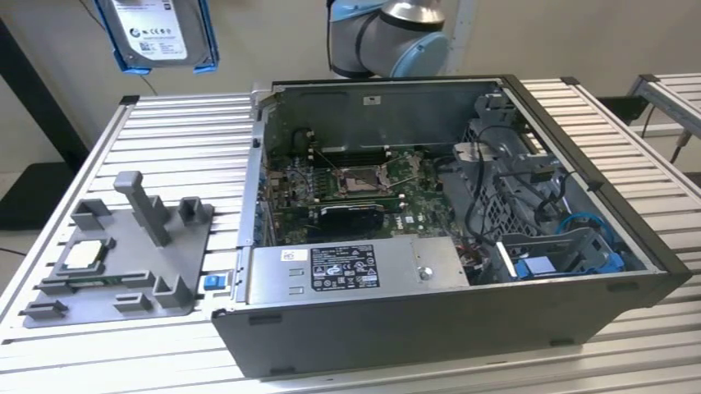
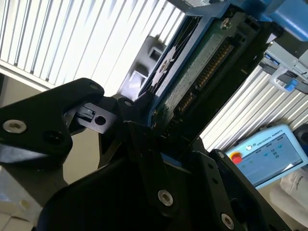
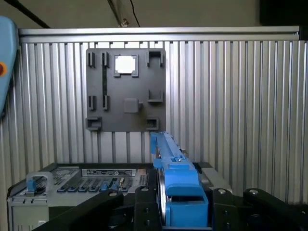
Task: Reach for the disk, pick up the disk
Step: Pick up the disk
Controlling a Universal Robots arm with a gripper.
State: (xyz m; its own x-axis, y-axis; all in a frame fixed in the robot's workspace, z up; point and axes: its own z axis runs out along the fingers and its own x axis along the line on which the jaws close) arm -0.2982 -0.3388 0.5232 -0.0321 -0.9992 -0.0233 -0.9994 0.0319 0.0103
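The table is the biggest thing here, made of ribbed aluminium profiles with long grooves. On it lies the open computer case, dark grey metal, with the green board and cables inside. Beside the case, on the exterior view's left, sits a flat grey plastic plate with small upright holders.

In both wrist views the black gripper is closed narrow on the disk, its matte fingers pressing the blue frame from two sides. In the exterior view the disk hangs in the air at the upper left, above the table's far corner and well apart from the case, with the white label facing out. A small square silver chip lies in the plate.
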